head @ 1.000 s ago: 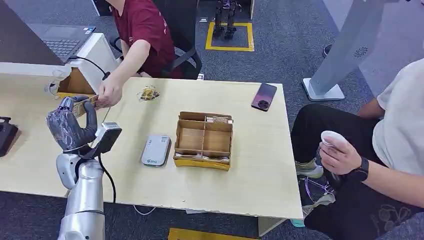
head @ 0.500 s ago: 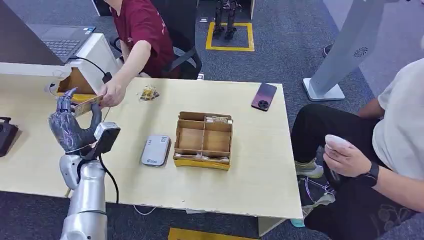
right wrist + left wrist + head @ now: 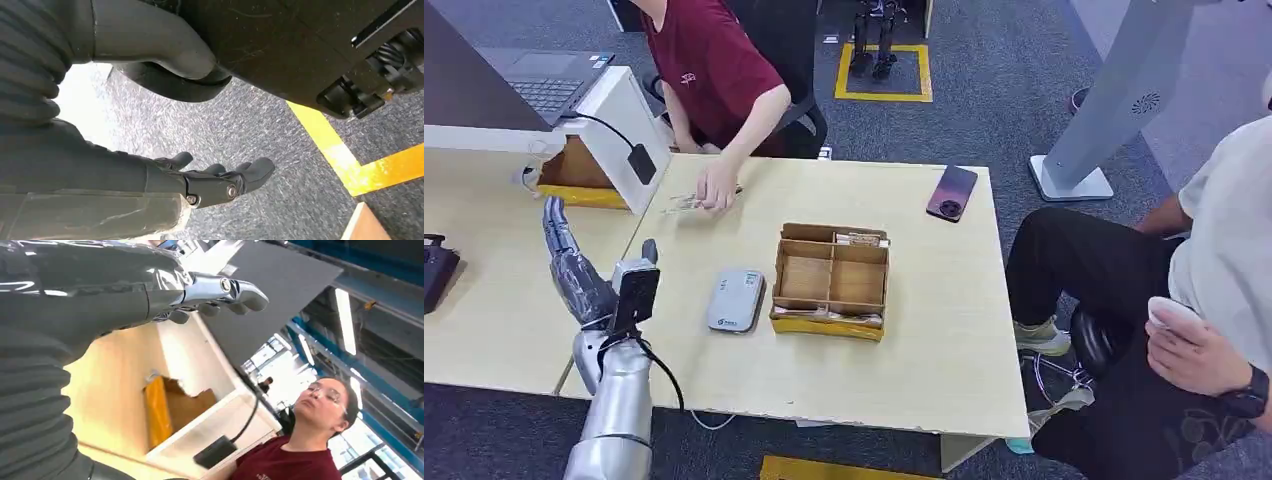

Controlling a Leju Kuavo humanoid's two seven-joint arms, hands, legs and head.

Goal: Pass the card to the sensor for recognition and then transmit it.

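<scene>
A pale wooden desk (image 3: 944, 330) stands on grey carpet with yellow floor markings, and the divided cardboard box (image 3: 832, 281) near its middle serves as the landmark here. The card (image 3: 686, 203) looks to lie flat on the desk well to the left of the box and farther from the robot, under the fingers of the person in the red shirt (image 3: 718, 186) (it is thin and pale, so its outline is hard to make out). The grey sensor (image 3: 735, 300) lies just beside the box on its left. Farther left again and nearer the robot, the left robot hand (image 3: 574, 265) is raised above the desk with fingers stretched out and apart, holding nothing. The right robot hand (image 3: 210, 182) hangs over the carpet, fingers loosely spread, empty.

The risk I see is that the outstretched fingers sweep sideways and knock the sensor or the white stand (image 3: 619, 120) behind them, since the arm sits between the two. A dark phone (image 3: 952, 192) lies beyond the box to its right. A second person (image 3: 1214, 300) sits past the desk's right edge, holding a small white device.
</scene>
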